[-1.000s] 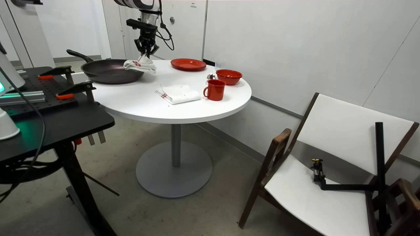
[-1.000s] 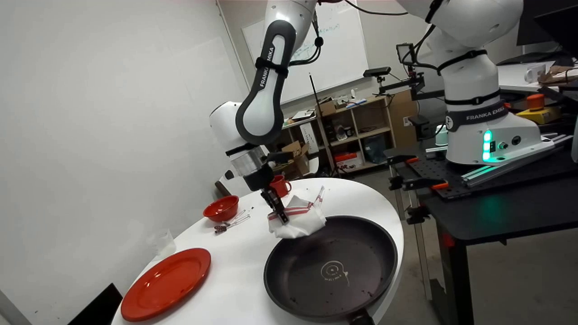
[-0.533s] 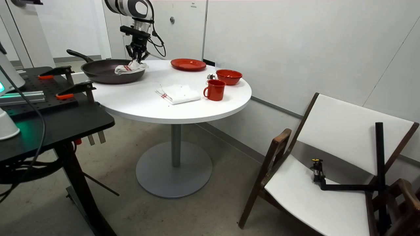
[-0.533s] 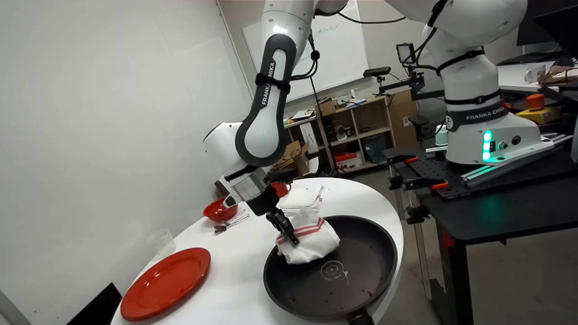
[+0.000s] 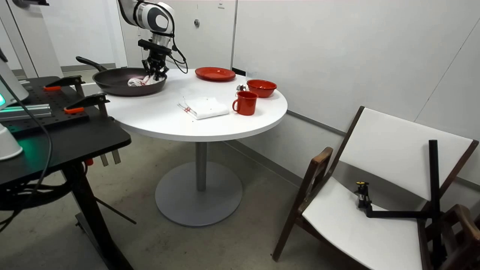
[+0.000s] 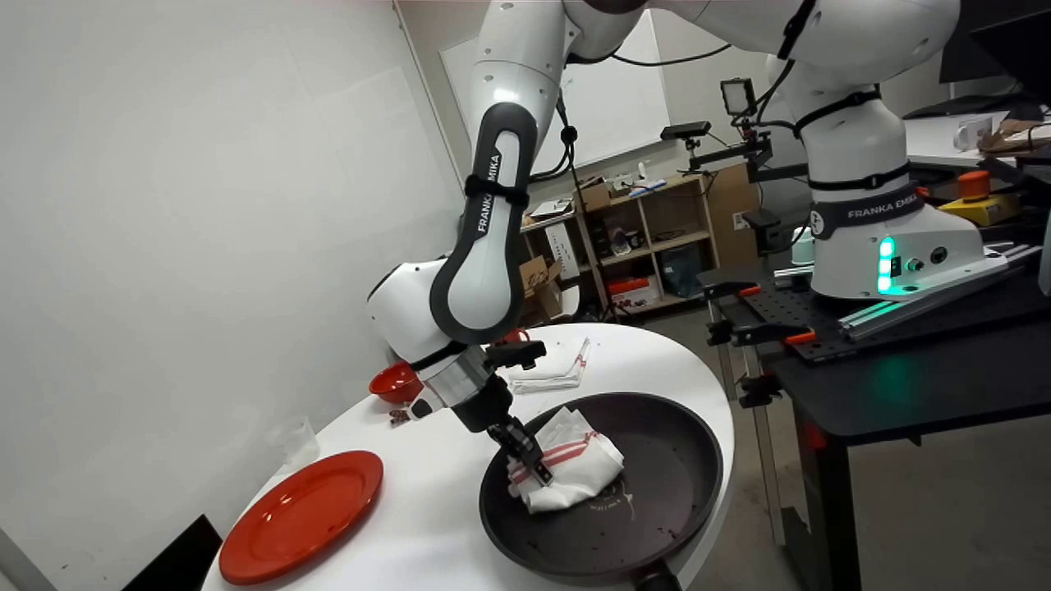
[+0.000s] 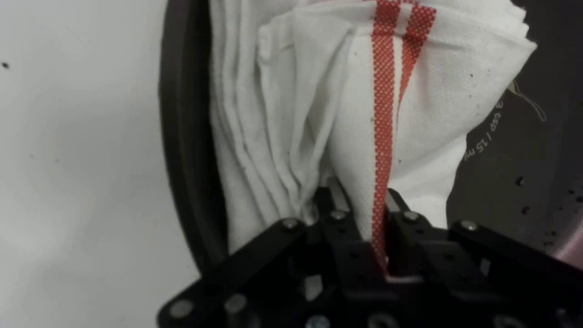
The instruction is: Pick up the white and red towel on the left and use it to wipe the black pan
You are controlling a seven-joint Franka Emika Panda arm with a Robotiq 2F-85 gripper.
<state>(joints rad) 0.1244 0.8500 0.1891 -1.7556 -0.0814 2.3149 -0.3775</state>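
Two jointed black fingers (image 7: 346,248), at the bottom centre of the wrist view, stand close together with a fold of a white cloth towel with red stripes (image 7: 360,118) pinched between them. The towel lies bunched inside a round black frying pan (image 6: 665,492): in an exterior view it covers the upper left of the pan floor, and in the wrist view it fills the upper middle, the pan's dark wall curving down along its left. Dark specks (image 7: 519,181) dot the floor at lower right there. In an exterior view the pan's long black handle (image 5: 90,63) points to the upper left. The round white tabletop (image 5: 157,116) also carries, near the centre of that frame, a folded white cloth with red stripes (image 5: 206,108), a cylindrical red mug (image 5: 247,103) just to its right, a round red bowl (image 5: 261,89) above the mug, and a flat glossy red plate (image 5: 215,74) toward the top. A brown wooden chair with white upholstery (image 5: 405,150) stands at the right, apart from the tabletop.
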